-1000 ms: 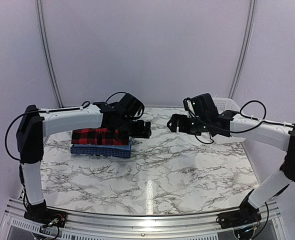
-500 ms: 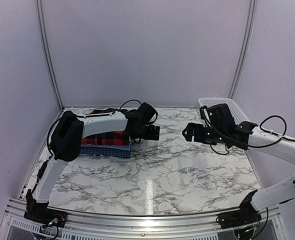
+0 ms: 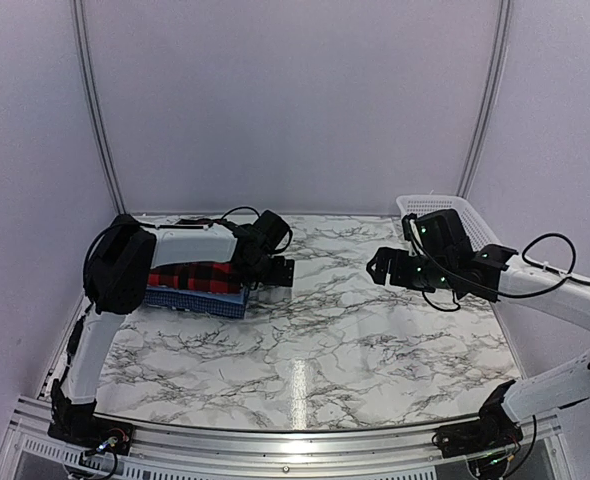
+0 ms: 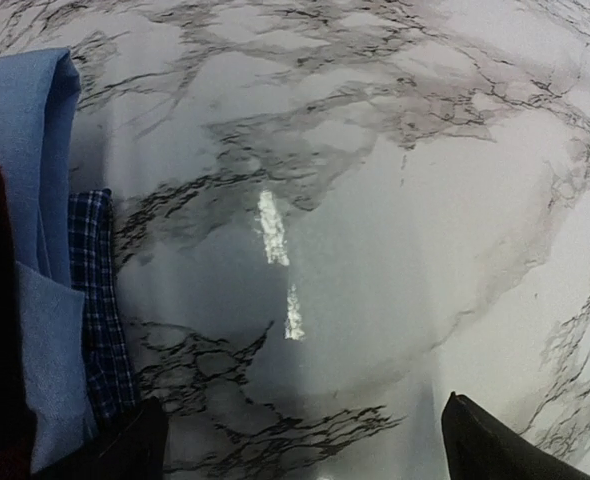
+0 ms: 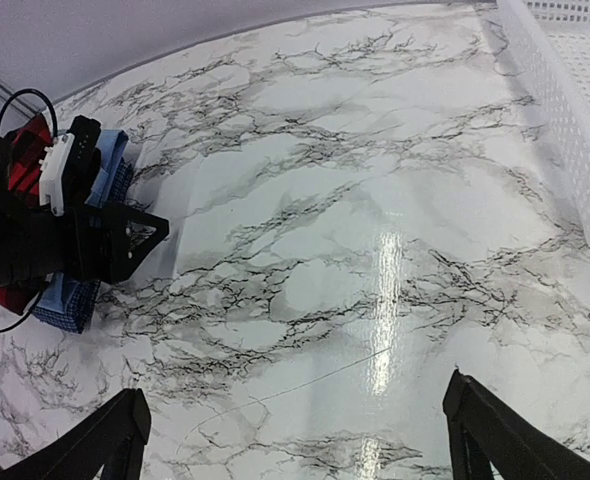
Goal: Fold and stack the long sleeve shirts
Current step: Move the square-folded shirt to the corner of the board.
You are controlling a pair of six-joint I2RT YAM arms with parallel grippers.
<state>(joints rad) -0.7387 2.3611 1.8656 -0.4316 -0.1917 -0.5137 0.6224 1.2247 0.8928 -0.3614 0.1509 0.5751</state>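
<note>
Left pincer [image 4: 300, 455] spreads wide over the marble worktop [image 4: 375, 200], holding nothing, one fingertip [image 4: 140, 445] just beside the folded stack. At that edge show the dark blue checked shirt [image 4: 95, 300] and the light blue shirt [image 4: 25, 130] next to it; the red-and-black plaid shirt [image 3: 190, 277] lies on top. Right pincer [image 5: 295, 440], equally wide and empty, hangs well apart, facing the left one. Farther off, to its right, stands the white mesh basket [image 5: 565, 100].
</note>
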